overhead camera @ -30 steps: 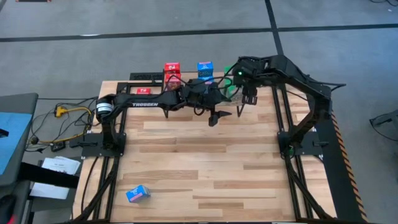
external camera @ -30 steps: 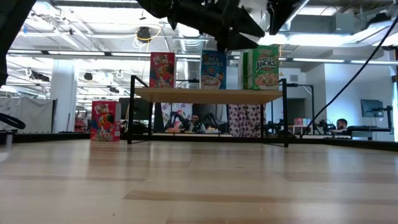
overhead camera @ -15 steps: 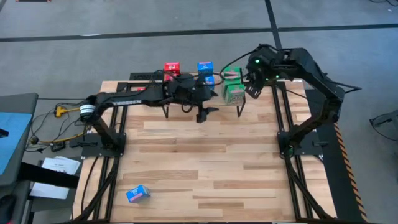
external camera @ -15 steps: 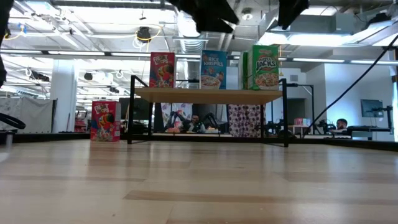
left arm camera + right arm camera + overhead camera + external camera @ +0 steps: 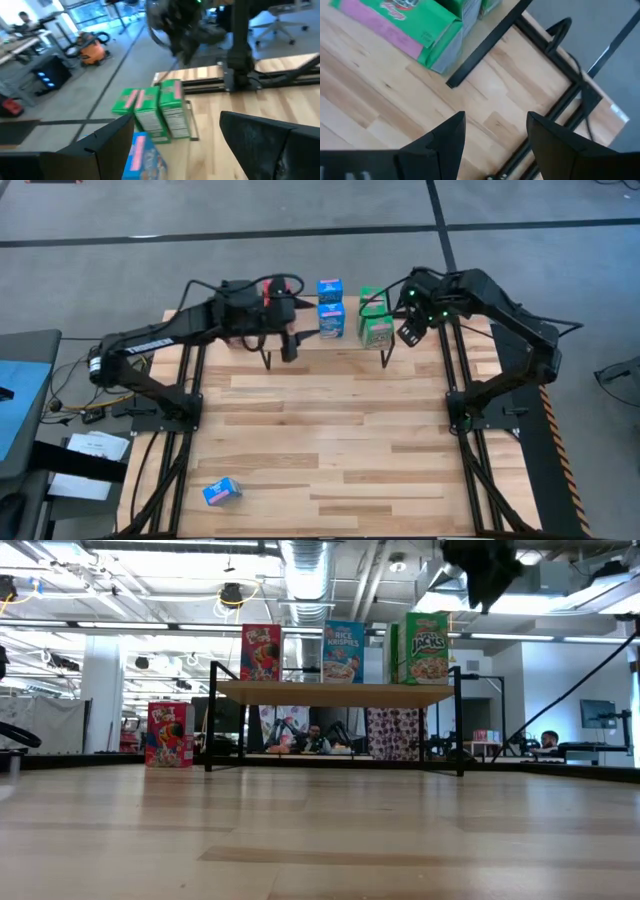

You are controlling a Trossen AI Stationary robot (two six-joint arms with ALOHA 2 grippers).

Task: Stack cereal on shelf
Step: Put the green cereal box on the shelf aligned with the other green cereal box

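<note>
Left tool [image 5: 291, 343] hovers over shelf [image 5: 310, 338], fingers spread; right tool [image 5: 409, 332] beside it.

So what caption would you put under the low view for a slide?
Red, blue and green cereal boxes stand on the shelf; another red box waits beside it.

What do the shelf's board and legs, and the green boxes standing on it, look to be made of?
The shelf board looks like pale, matte wood; its legs are thin black rods, probably metal wire. The green boxes seem to be printed cardboard, with folded edges and glossy graphics in the left wrist view.
</note>
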